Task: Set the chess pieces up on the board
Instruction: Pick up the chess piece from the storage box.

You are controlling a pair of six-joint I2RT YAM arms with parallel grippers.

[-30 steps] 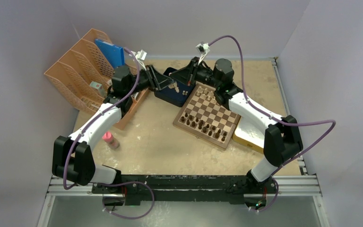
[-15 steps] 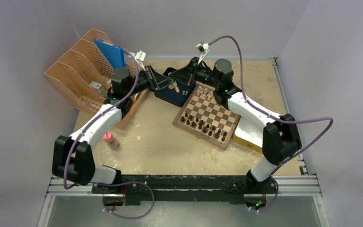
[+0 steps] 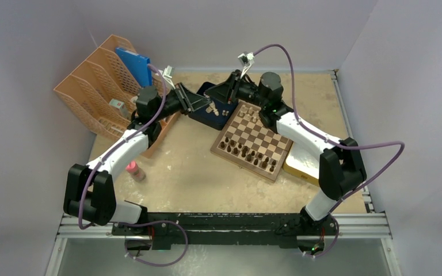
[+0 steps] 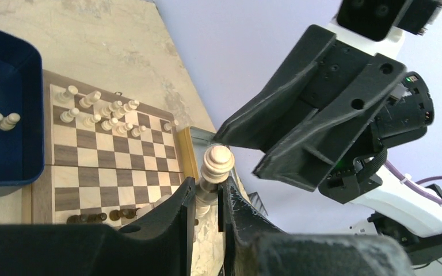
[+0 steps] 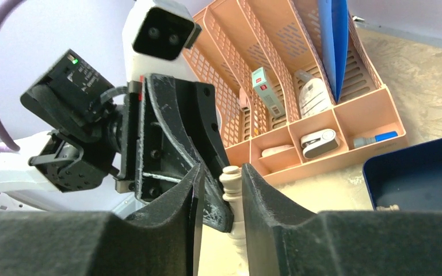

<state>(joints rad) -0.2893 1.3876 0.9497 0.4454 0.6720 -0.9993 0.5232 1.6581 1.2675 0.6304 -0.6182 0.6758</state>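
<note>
Sandy table [image 3: 184,172] under it all. Peach file rack [image 3: 86,92] at the far left. Holds 1 blue folder [image 3: 135,64] standing up in a back slot. Also holds a white bottle [image 5: 313,98] and a small teal and white box [image 5: 266,92]. In its small front bins, a white gadget [image 5: 318,142] and a blue pen [image 5: 377,138]. Dark blue tray [image 3: 204,118] near the far middle. Pink bottle [image 3: 133,170] standing at the left. Dark brown pieces [image 3: 247,154] standing close together.
</note>
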